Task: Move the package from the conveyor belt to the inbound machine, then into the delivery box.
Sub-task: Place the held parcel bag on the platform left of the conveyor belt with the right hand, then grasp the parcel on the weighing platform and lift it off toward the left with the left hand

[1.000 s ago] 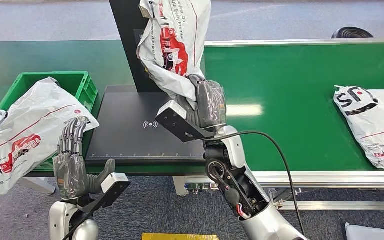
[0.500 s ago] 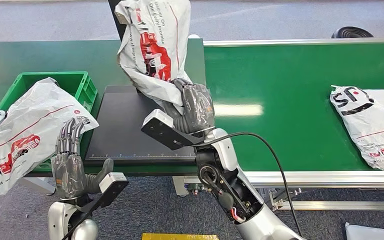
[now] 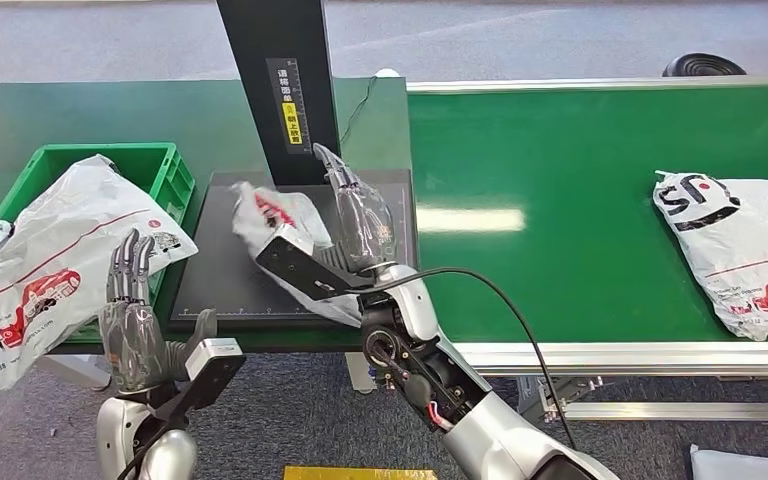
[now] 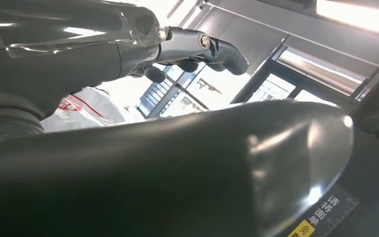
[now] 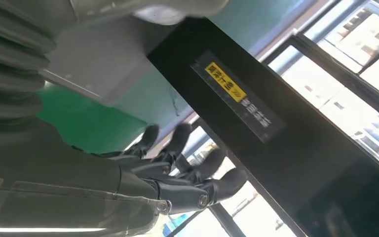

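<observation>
Right hand (image 3: 360,225) over the black scanner pad (image 3: 220,270), fingers (image 5: 217,185) stretched out and apart, gripping nothing. White package (image 3: 275,215) lying crumpled on the pad, just left of that hand and partly hidden under the wrist; touching or just clear of the hand cannot be told. Black post (image 3: 280,85) rising from the far edge of the pad, with a yellow label on its face. Left hand (image 3: 135,320) raised at the near left, fingers upright and slightly spread, thumb out to the side, holding nothing. Green crate (image 3: 100,160) left of the pad, a second white bag (image 3: 50,270) draped over its near rim and hanging toward the near left. Green belt (image 3: 580,200) stretching to the right, with a third bag (image 3: 735,250) lying flat near its right end. Dark round object (image 3: 705,65) beyond the belt's far edge. Black cable (image 3: 530,320) looping off the right forearm, across the belt's near rail.
</observation>
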`<action>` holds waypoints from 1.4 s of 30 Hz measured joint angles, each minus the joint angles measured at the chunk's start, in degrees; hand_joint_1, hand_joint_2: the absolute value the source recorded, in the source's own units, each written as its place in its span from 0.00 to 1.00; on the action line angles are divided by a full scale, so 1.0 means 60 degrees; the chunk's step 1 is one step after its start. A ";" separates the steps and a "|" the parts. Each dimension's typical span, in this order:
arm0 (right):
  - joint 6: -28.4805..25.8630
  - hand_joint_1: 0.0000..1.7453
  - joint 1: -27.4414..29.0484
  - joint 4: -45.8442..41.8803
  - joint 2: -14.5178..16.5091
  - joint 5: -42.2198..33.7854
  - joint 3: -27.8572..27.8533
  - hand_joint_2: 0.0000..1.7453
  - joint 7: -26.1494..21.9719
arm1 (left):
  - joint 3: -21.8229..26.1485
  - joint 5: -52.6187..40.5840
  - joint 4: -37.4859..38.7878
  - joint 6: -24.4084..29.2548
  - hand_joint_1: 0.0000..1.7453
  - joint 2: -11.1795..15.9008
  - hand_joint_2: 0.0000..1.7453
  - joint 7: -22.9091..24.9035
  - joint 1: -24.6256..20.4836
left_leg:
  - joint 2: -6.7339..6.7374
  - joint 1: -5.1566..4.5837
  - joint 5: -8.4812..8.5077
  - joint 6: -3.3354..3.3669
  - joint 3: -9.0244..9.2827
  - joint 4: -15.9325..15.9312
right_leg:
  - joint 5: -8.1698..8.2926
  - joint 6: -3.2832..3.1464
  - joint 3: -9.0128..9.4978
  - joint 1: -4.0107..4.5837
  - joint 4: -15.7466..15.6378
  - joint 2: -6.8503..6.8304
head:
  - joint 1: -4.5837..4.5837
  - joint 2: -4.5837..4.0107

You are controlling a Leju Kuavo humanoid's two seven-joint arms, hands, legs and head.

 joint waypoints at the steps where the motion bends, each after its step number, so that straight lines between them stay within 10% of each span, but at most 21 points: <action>1: -0.0133 0.00 -0.0008 0.0120 0.0010 0.0091 -0.0003 0.00 -0.0013 | 0.0003 0.0051 0.0044 -0.0006 0.00 -0.0006 0.00 -0.0026 -0.0031 | -0.0001 0.0000 0.0000 0.0000 -0.0001 0.0000 | -0.0001 0.0000 -0.0001 0.0000 0.0000 -0.0001 | 0.0000 0.0000; 22: -0.0738 0.00 0.0169 0.0567 -0.0265 0.0604 -0.0166 0.00 0.0219 | 0.0025 -0.0631 0.1602 0.0020 0.00 0.0035 0.00 -0.0202 -0.1301 | -0.0012 -0.0001 0.0000 0.0001 0.0000 0.0004 | -0.0001 0.0000 -0.0005 -0.0002 -0.0003 -0.0007 | -0.0001 0.0000; 31: -0.1103 0.00 0.0307 0.0300 -0.1897 0.0856 -0.2624 0.00 0.0500 | -0.0417 -0.2647 0.5508 -0.0179 0.00 0.0159 0.00 0.0833 -0.3347 | -0.0031 -0.0008 0.0008 0.0013 0.0004 0.0026 | 0.0020 0.0019 0.0020 -0.0010 -0.0003 -0.0024 | 0.0000 0.0000; 42: -0.0814 0.00 0.1051 -0.1100 -0.2406 0.1145 -0.3902 0.00 0.0368 | -0.0551 -0.2091 0.8705 -0.0187 0.00 0.0164 0.00 0.0825 -0.4459 | -0.0017 -0.0003 0.0002 0.0007 -0.0003 0.0017 | 0.0012 0.0013 0.0002 -0.0004 -0.0003 -0.0007 | -0.0003 0.0000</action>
